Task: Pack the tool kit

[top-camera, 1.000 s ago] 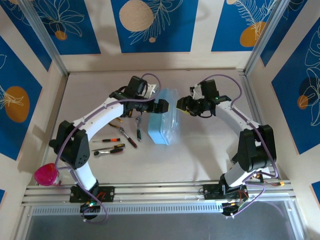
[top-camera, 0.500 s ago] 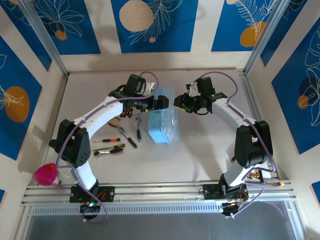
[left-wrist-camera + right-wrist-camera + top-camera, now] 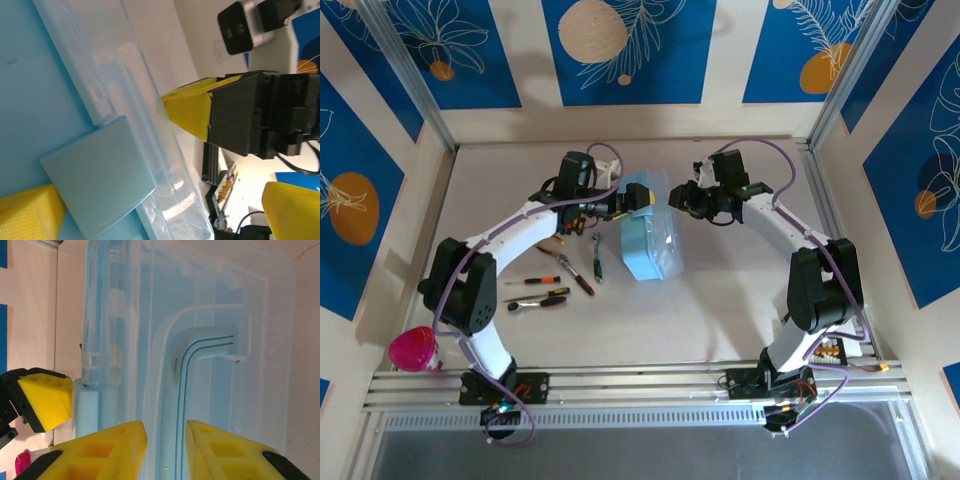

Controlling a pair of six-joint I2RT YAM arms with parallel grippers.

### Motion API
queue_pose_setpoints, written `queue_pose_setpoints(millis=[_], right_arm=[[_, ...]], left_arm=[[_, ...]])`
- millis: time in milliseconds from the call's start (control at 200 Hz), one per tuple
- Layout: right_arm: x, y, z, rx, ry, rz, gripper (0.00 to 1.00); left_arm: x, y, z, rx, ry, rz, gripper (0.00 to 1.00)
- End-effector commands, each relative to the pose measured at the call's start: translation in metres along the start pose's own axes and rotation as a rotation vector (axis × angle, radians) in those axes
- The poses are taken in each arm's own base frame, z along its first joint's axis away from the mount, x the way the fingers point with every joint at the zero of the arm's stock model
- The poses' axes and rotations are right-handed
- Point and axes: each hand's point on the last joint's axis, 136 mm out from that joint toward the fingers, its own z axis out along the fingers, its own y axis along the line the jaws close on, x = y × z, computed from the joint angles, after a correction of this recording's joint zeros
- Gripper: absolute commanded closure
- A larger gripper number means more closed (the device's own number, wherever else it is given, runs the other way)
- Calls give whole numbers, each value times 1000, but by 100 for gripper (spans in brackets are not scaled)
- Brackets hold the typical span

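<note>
Packing: barely begun, I judge.
Case (image 3: 648, 235): lid seemingly down, between left claw (image 3: 640, 198) and right claw (image 3: 166, 430).
Tools (image 3: 576, 276): outside on the surface (image 3: 720, 300), to the left of left claw.
Left claw: spread wide astride the latch (image 3: 100, 175).
Right claw: narrowly parted at the handle (image 3: 200, 350); grip unclear.

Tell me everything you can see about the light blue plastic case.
The case is a rectangular box of translucent light-blue plastic with a clear lid, a moulded handle and a blue latch flap. It is up on its edge, long side running away from the arms. The left gripper, wide open, straddles its far end; the right gripper, jaws narrowly parted, is at the lid. Whether either touches it is unclear.
</note>
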Motion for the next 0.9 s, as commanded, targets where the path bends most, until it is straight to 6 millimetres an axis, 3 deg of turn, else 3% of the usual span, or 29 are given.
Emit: queue_pose_setpoints(millis=[0, 270, 895], right_arm=[[52, 1, 30, -22, 199, 40, 69], [52, -1, 29, -12, 197, 46, 69], [54, -6, 32, -8, 207, 56, 70]], left_arm=[[39, 8, 31, 129, 124, -56, 0], [43, 25, 26, 104, 112, -73, 0], [35, 15, 29, 216, 66, -85, 0]])
